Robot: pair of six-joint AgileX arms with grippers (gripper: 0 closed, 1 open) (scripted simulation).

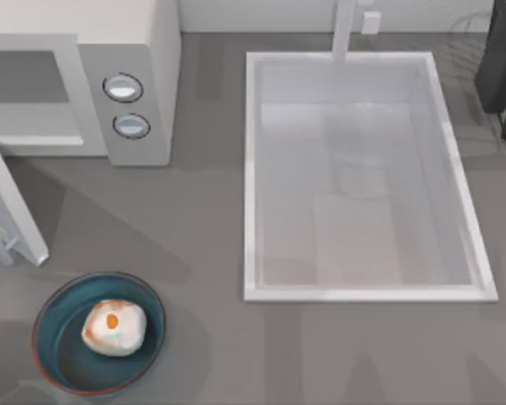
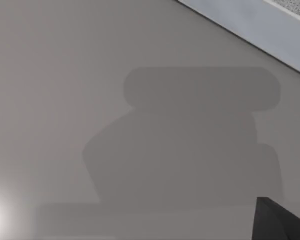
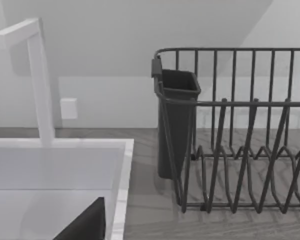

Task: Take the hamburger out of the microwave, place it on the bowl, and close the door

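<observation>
The hamburger (image 1: pixel 114 327), a whitish-tan lump with an orange spot, lies inside the teal bowl (image 1: pixel 47 354) at the counter's front left. Behind it stands the off-white microwave (image 1: pixel 143 51) with two round knobs, its cavity facing the front and holding nothing I can see. The door (image 1: pixel 13 207) is swung open and sticks out toward the front at the far left edge, just behind the bowl. A dark corner of my left gripper (image 2: pixel 282 222) hangs over bare grey counter. A dark corner of my right gripper (image 3: pixel 85 225) sits above the sink, facing the dish rack.
A large white sink (image 1: pixel 251 169) fills the middle and right of the counter, with a faucet (image 1: pixel 346 29) at its back edge. A dark wire dish rack (image 3: pixel 240 150) with a cutlery holder (image 3: pixel 176 120) stands at the back right. Grey counter lies between bowl and sink.
</observation>
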